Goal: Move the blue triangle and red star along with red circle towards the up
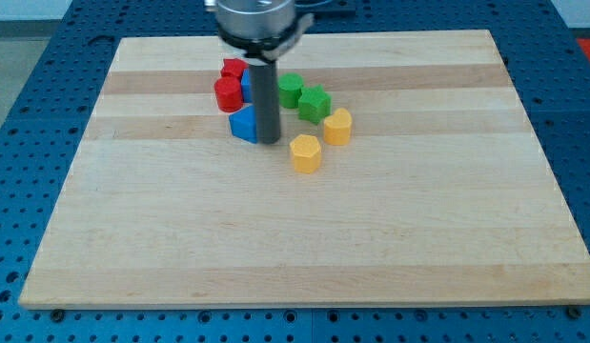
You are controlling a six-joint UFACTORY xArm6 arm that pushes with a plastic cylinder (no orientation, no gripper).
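Camera view: your rod has no tool to spread or pinch; my tip [269, 141] touches the blue triangle's [244, 125] right side on the counter [371, 229]. Just beyond lie the red circle [228, 94] and red star [235, 70].

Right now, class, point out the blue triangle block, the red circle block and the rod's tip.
blue triangle block [243, 125], camera view, front face.
red circle block [227, 94], camera view, side wall.
my tip [269, 141], camera view, rod's lower end, beside the blue triangle block's right.
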